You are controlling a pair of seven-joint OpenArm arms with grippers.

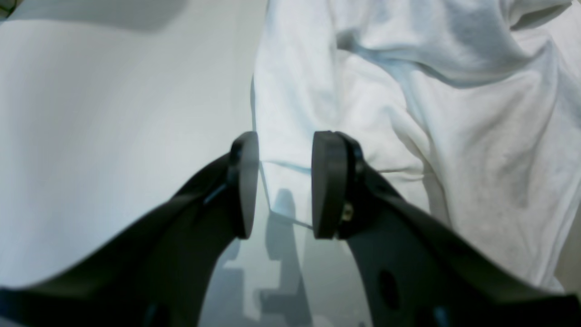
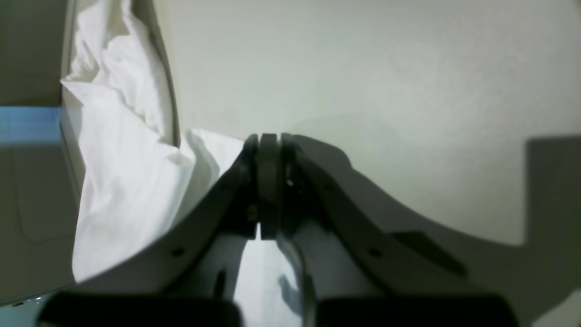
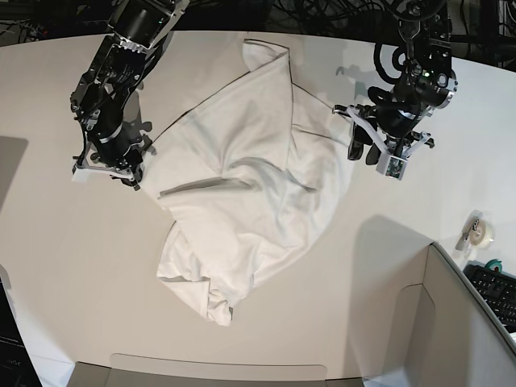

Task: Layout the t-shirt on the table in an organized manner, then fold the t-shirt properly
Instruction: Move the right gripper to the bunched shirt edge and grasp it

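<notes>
Lying crumpled, plain side up, the shirt (image 3: 242,193) covers mid-table (image 3: 64,266) in the base view. The wrist views show jaws: left gripper (image 1: 283,184) parted over a hem, right gripper (image 2: 268,181) closed, fabric pinched between its pads.

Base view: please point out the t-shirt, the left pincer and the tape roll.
t-shirt (image 3: 250,185), base view, middle of the cloth.
left pincer (image 3: 361,143), base view, between its fingertips.
tape roll (image 3: 481,232), base view, its top.
</notes>
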